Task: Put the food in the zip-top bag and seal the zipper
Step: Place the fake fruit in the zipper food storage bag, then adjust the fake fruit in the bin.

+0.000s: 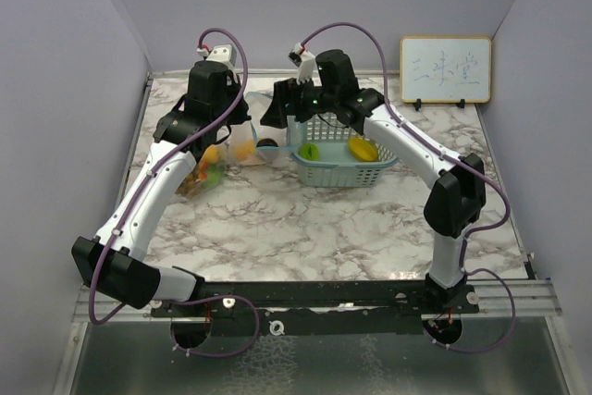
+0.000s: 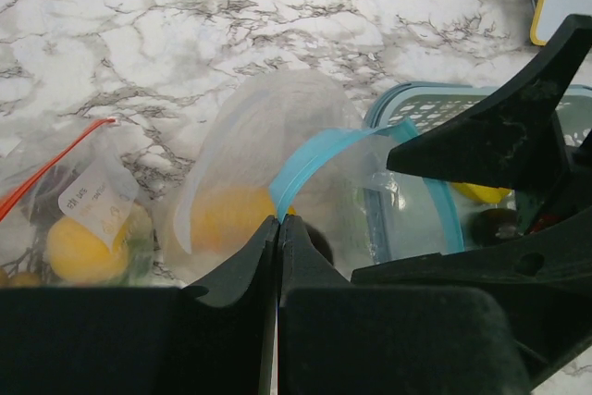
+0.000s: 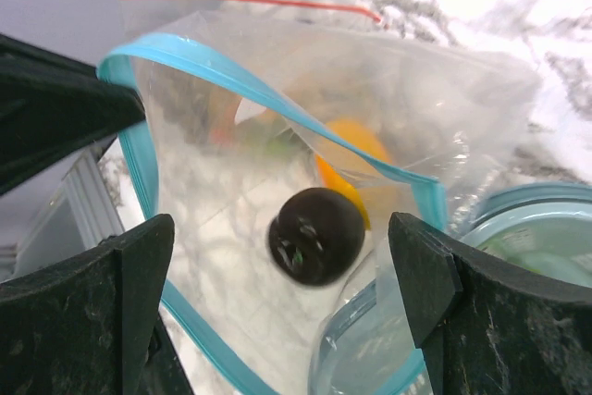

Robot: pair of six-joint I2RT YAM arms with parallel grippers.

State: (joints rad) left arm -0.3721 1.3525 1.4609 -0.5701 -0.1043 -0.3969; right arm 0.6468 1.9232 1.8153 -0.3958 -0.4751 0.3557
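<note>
Left claw point(image 2: 278, 228) pinched shut on the blue zipper rim of the clear plastic zip-top bag point(image 2: 268, 127). Right claw point(image 3: 282, 238) gaped wide and empty over its mouth. A glossy dark purple round plum point(image 3: 316, 235) lay inside beside a smooth orange-yellow fruit point(image 3: 356, 150), above the veined marble tabletop point(image 1: 277, 219).

On the worktop point(image 1: 305, 228), the basket point(image 1: 338, 175) sat mid-back, holding the mango point(image 1: 362, 148) and a second fruit point(image 1: 310, 150). The zip-top bag point(image 1: 246, 149) lay at its nine o'clock with the plum point(image 3: 316, 235) inside. A second bag point(image 1: 197, 178) lay at eight and a whiteboard point(image 1: 445, 69) at two.
</note>
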